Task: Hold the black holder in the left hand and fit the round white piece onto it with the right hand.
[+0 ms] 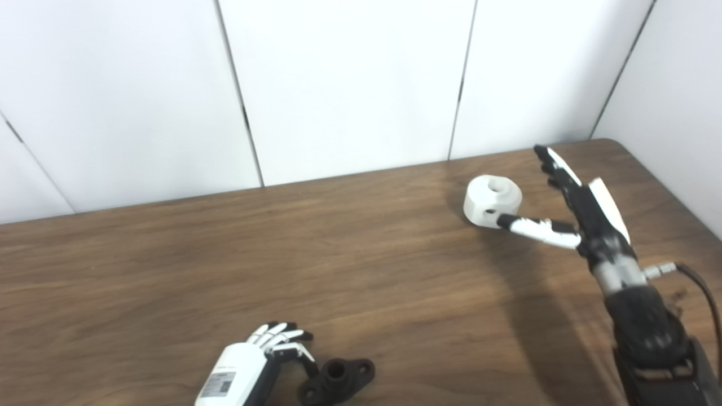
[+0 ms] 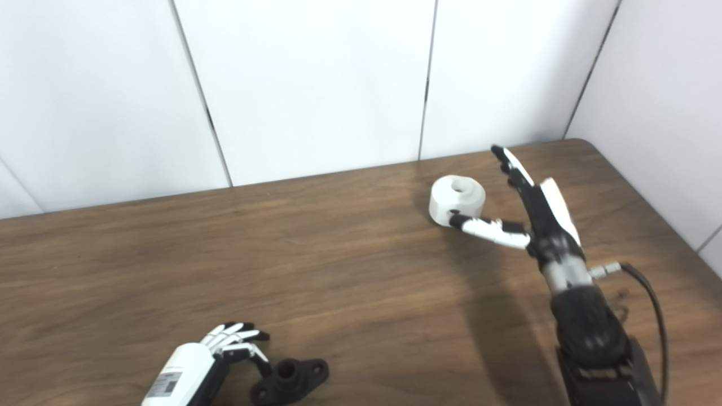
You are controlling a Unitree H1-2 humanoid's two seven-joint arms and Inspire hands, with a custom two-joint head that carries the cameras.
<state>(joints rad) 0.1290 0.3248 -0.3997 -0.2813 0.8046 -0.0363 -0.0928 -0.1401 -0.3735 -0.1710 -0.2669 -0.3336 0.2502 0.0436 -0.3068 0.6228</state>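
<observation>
The black holder [image 1: 337, 379], a short tube on a flange with two ear holes, lies flat on the table near the front edge. My left hand [image 1: 265, 352] rests just left of it, fingers curled and apart, thumb tip close to the flange, holding nothing. The round white piece [image 1: 492, 200], a thick puck with a centre hole, sits near the back edge of the table, right of centre. Beside it my right hand [image 1: 569, 203] is open, fingers stretched past the puck's right side, thumb tip at its front wall.
The brown wooden table [image 1: 282, 265] ends at white wall panels [image 1: 350, 84] at the back and right. A black cable [image 1: 702, 293] trails from my right wrist near the table's right edge.
</observation>
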